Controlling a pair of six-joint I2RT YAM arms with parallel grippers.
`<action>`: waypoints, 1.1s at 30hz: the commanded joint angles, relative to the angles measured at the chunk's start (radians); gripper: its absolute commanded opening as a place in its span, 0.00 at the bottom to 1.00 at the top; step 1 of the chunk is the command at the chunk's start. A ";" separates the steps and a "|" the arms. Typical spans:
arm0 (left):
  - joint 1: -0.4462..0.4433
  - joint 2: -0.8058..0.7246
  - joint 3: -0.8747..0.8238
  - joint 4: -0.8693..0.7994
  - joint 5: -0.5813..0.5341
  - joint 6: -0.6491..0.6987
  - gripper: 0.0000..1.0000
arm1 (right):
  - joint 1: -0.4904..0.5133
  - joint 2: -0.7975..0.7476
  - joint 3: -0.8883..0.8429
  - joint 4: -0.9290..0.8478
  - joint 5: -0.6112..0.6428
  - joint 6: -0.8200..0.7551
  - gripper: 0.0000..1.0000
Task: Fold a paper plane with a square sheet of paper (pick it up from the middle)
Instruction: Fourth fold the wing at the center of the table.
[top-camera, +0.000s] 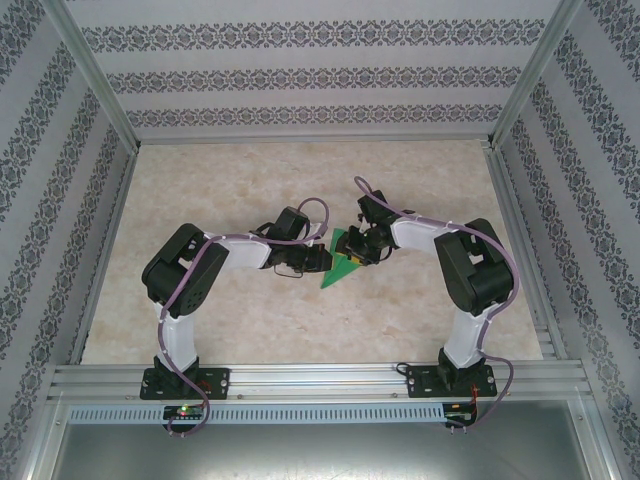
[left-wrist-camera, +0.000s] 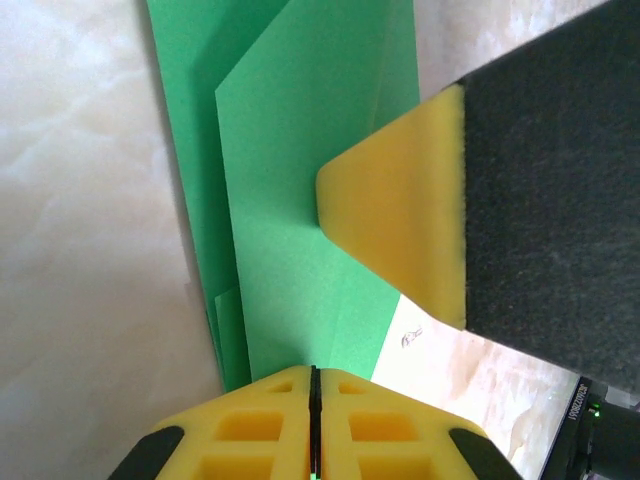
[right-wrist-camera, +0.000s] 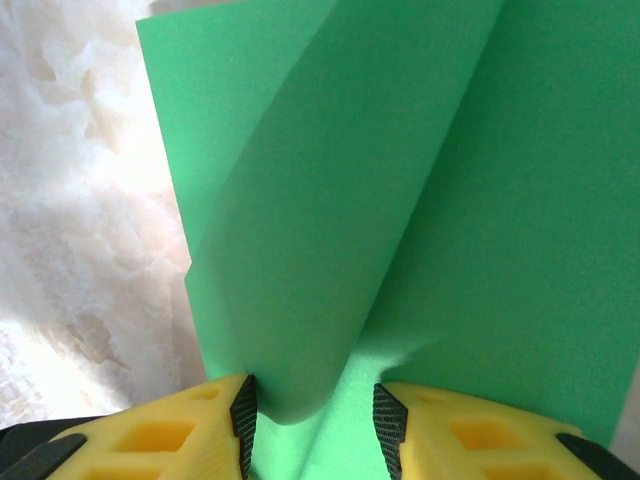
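on pale marbled table (top-camera: 250, 190), part-folded thin bright green paper sheet (top-camera: 336, 272) lying mid-table between both arms, long axis roughly near-to-far, pointed end nearward. left pincer (left-wrist-camera: 312, 385) shut tight on nothing, tips at the sheet's left edge. right pincer (right-wrist-camera: 315, 410) part-open astride a raised flap running straight ahead of its jaws; cannot tell whether gripped. probably nearer arm for the coming crease.

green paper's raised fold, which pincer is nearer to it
Right. The right pincer has its jaws either side of the raised fold of the green paper; the left pincer sits shut at the paper's flat edge.
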 joint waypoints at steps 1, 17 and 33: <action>-0.012 0.022 0.020 -0.039 -0.017 0.011 0.11 | 0.023 0.113 -0.043 -0.135 0.116 -0.027 0.41; -0.012 0.029 0.033 -0.084 -0.056 0.020 0.10 | 0.068 0.164 -0.004 -0.251 0.242 -0.043 0.39; -0.013 0.066 0.077 -0.224 -0.092 0.062 0.07 | 0.083 0.178 0.013 -0.273 0.254 -0.016 0.38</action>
